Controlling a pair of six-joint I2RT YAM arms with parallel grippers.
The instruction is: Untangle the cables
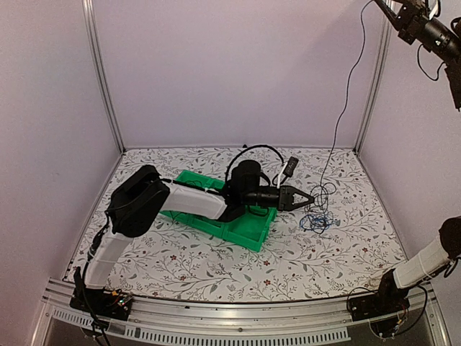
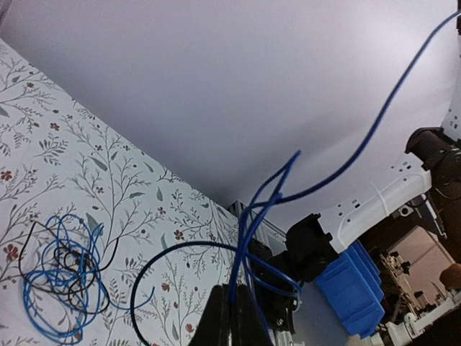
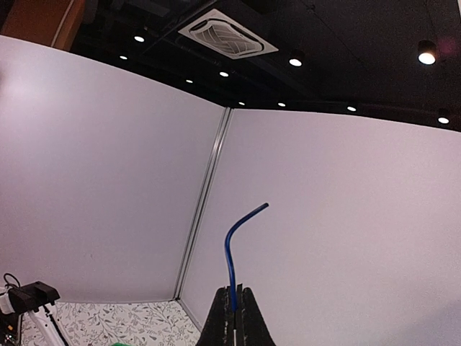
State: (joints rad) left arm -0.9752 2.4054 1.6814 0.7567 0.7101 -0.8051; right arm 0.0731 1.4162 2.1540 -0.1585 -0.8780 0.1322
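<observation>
Left tool (image 2: 232, 294): fingers pressed together on a blue cable (image 2: 248, 216) that rises from between them; the finger bases are cut off by the lower edge of the wrist view, and from overhead (image 1: 306, 198) the tool can be seen with its fingers pointing towards the tangle
Blue cable: several blue runs climb from the pinch; one sweeps to the top right corner and leaves the wrist view
Right tool (image 3: 234, 294): fingers together, clamped on a short blue cable end (image 3: 230, 249) that bends over above them; whether this is the strand in the left tool cannot be told
Tangle of cables (image 1: 317, 216): blue and black loops on the worktop (image 1: 216, 267), just beyond the left tool and beside the green bin (image 1: 241, 229); strands too fine to count
Hanging strand (image 1: 346, 94): thin line dropping from the raised right arm (image 1: 432, 32) to the tangle
Left arm (image 1: 187, 200): stretched across the green bin, hiding part of it
</observation>
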